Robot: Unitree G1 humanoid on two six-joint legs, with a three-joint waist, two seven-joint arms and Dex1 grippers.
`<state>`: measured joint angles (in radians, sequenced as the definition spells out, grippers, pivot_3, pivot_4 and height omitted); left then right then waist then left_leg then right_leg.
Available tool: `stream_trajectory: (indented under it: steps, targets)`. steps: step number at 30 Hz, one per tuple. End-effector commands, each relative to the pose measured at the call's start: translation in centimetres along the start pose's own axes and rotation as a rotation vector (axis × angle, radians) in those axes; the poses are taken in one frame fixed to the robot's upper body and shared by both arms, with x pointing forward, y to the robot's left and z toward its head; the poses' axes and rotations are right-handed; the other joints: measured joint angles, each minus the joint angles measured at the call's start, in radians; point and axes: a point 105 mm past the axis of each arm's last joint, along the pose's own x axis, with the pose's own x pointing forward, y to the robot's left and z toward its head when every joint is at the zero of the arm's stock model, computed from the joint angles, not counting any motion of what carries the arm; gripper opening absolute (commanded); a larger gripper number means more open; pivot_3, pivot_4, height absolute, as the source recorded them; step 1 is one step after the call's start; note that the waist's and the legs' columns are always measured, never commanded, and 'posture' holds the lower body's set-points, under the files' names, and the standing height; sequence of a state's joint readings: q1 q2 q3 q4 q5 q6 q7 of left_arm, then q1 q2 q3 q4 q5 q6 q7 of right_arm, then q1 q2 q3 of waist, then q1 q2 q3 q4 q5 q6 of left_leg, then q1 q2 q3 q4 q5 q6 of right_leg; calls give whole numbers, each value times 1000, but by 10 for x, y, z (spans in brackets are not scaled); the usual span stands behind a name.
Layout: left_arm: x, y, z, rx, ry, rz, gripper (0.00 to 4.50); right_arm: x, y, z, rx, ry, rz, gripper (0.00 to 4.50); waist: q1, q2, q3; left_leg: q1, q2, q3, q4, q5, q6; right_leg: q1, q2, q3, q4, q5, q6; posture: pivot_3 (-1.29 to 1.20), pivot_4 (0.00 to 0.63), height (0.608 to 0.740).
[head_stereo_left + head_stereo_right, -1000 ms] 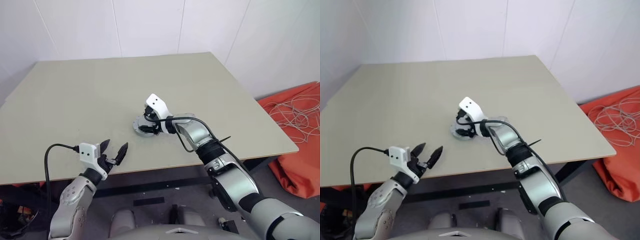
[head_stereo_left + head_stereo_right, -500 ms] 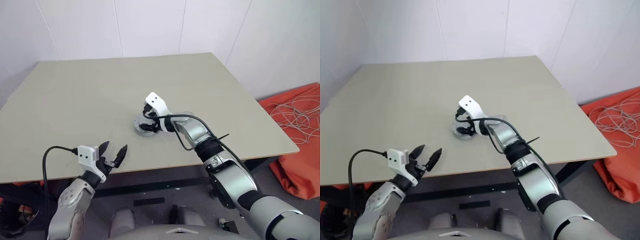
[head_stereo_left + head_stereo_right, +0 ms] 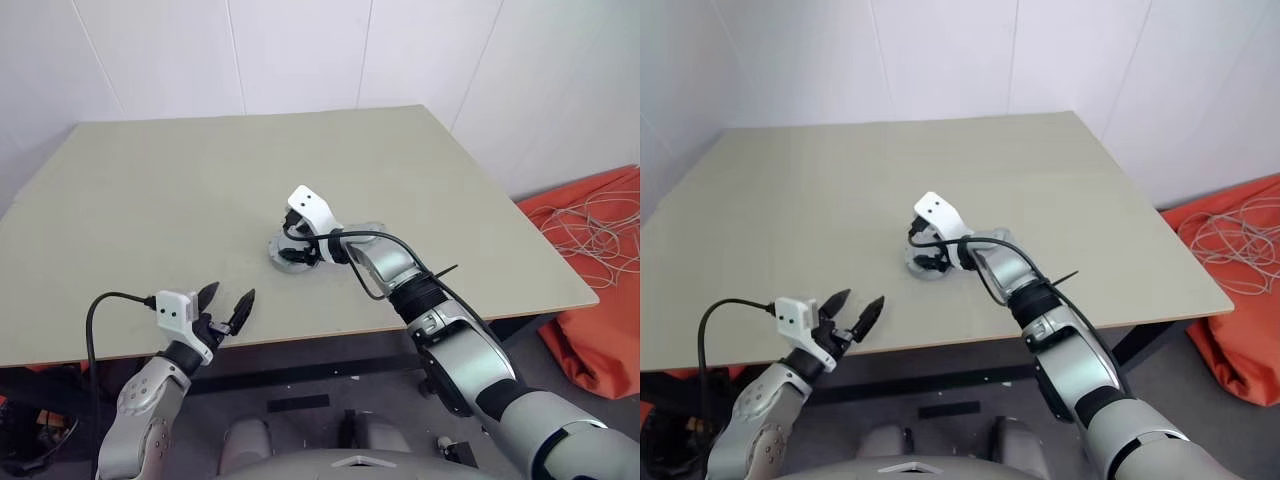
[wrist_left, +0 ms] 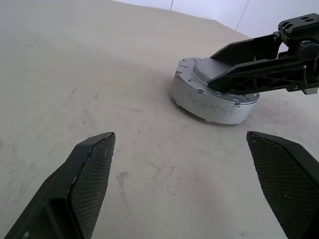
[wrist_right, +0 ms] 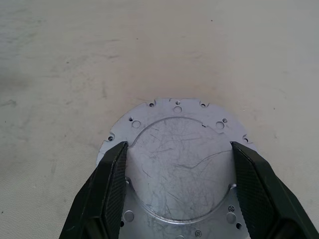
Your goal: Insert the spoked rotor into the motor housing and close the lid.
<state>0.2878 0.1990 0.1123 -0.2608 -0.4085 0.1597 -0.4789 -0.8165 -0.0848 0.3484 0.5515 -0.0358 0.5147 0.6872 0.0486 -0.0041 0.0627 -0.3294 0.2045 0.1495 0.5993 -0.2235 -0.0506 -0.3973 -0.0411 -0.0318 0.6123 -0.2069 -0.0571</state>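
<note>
Two grippers — right gripper [image 5: 177, 189] spread wide over one closed grey motor housing [image 4: 212, 95], fingers apart astride the lid [image 5: 182, 169]; contact unclear. Left gripper [image 3: 226, 303] open, at the table [image 3: 150, 200] edge.

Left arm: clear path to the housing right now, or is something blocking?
Probably only partly. The bare table between the open left pincer and the motor housing is free, but the right pincer sits over the housing's top, straddling it, so only its near side wall looks reachable.
</note>
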Motion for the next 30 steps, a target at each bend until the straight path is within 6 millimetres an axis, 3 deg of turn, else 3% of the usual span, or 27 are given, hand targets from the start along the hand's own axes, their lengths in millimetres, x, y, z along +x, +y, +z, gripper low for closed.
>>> stream_trajectory:
  steps: [1,5,15,18,29,30]
  targets:
    - [7,3,15,69,-41,-45,4500,-3,-8,-9,-18,61,-39,3106,0,0,0,0,0,0,0,0,0,0,0,0,0,0,0,0,0,740]
    - [25,-7,24,144,-50,-133,4500,-3,-8,-9,-14,64,-40,3106,2,0,0,0,-1,0,0,0,0,0,-1,0,0,0,0,0,0,740]
    - [68,31,54,279,-48,-275,4500,-4,-10,-9,-9,59,-56,3106,5,1,0,2,-1,0,0,1,-2,0,-1,0,3,1,-1,0,0,740]
    - [79,36,58,311,-39,-317,3839,-4,-11,-8,-8,58,-61,3106,6,1,0,2,-1,0,0,2,-3,0,-1,1,3,3,-6,0,0,740]
    - [113,38,66,365,-7,-434,199,-4,-10,-5,-6,44,-67,3106,23,1,0,2,0,0,-1,7,-12,-2,-1,1,7,0,-1,0,0,740]
    - [114,36,65,365,-1,-453,49,-3,-10,-4,-6,43,-68,3106,23,1,0,2,0,0,-1,7,-12,-2,-1,1,7,0,-1,0,0,740]
